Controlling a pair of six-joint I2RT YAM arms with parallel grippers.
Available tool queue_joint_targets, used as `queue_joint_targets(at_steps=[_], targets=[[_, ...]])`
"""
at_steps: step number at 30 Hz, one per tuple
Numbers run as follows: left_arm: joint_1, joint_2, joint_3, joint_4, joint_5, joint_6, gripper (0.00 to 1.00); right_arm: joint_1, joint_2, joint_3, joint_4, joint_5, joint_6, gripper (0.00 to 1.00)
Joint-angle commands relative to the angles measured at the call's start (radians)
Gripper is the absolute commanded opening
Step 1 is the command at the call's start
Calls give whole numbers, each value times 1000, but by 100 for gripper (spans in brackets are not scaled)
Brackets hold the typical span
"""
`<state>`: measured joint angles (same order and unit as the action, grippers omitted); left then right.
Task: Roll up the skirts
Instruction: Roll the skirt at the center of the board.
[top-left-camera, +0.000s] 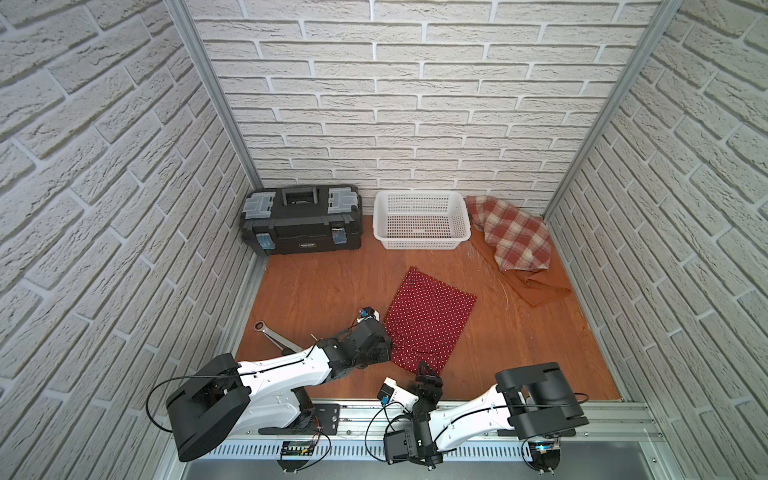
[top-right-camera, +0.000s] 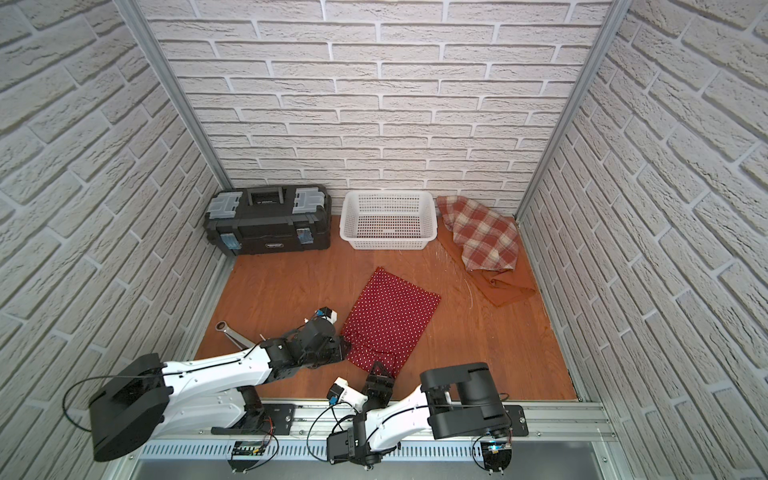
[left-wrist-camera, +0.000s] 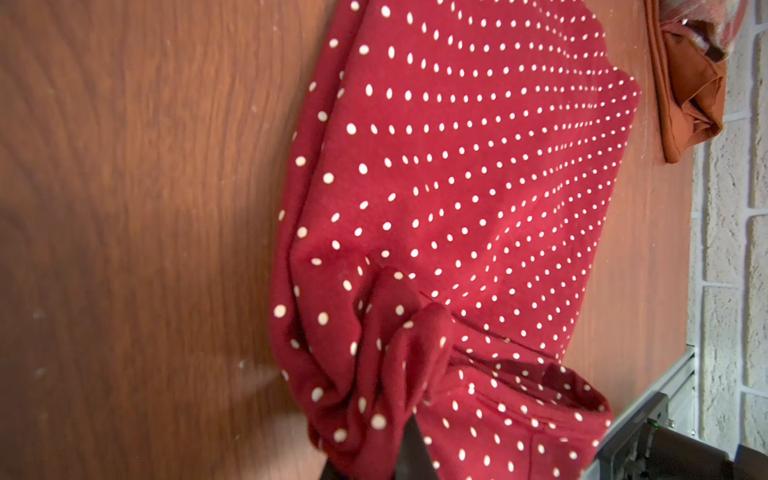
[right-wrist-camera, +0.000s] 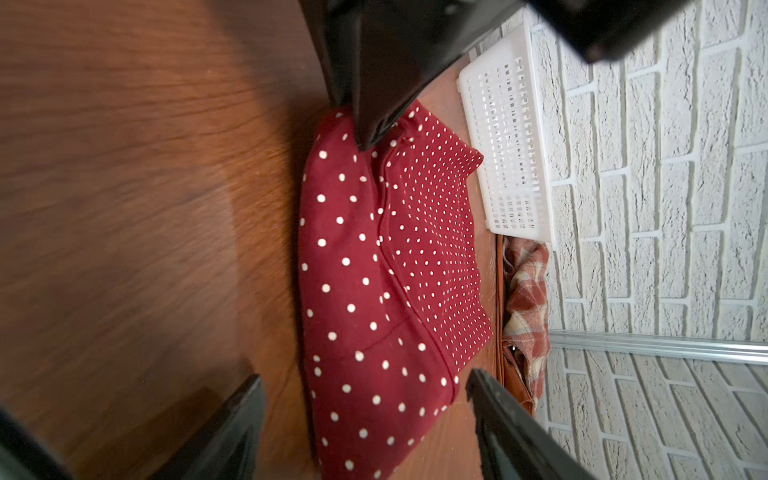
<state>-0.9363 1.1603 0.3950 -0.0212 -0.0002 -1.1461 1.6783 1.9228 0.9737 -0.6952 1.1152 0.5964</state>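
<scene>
Well in front of the white plastic lattice basket (top-left-camera: 419, 244), toward the arms, lay the dark red skirt with small white polka dots (top-left-camera: 430, 318), mostly flat on the brown wooden tabletop (top-left-camera: 332, 282), bunched at the end away from the basket. Left gripper (top-left-camera: 388, 353) was clamped on that bunched cloth. Right gripper (top-left-camera: 427, 370) sat at the same end, jaws spread wide, gripping nothing. Just beside the basket's right side, the red-and-cream plaid skirt (top-left-camera: 513, 232) lay crumpled atop the plain rust-orange skirt (top-left-camera: 536, 286).

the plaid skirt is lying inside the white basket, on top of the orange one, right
Not inside. Both top views show the plaid skirt lying on the table beside the white basket, on top of the orange one.
</scene>
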Motion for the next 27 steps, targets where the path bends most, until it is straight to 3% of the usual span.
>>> queue_joint_targets(at_steps=[1, 9, 14, 27], targets=[[7, -11, -8, -23, 33, -15, 0, -15, -8, 6, 51, -1, 9, 79], [7, -23, 8, -45, 64, -33, 0, -132, 134, 56, 41, -18, 20, 78], [7, -63, 14, -88, 70, -34, 0, -199, 219, 129, -98, -3, 104, 73], [17, -129, 21, -168, 89, -22, 0, -251, 303, 186, -277, -7, 222, 37]])
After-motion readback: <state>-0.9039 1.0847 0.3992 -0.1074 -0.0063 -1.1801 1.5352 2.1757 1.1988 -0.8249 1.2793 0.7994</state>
